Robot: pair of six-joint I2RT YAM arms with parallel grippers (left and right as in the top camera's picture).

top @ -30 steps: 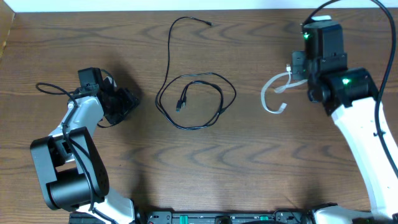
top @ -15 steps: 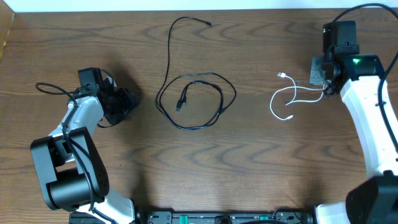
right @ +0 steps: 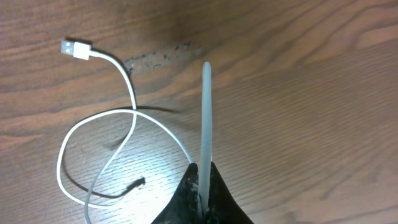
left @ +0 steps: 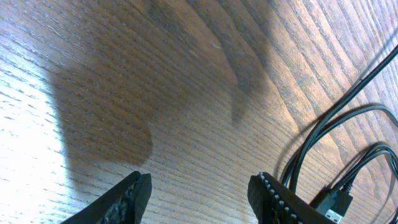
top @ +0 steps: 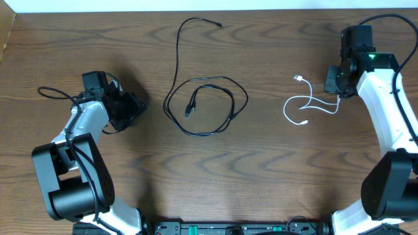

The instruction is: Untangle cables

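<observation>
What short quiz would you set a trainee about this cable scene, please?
1. True or false: the right claw is shut on the white cable.
2. Where is the black cable? A: lying loose on the table, away from both claws. B: gripped in the left claw. C: crossing over the white cable.
3. Fill in the blank: the left claw is ____ with nothing between its fingers.

Key: 1 true; 2 A; 3 open.
</observation>
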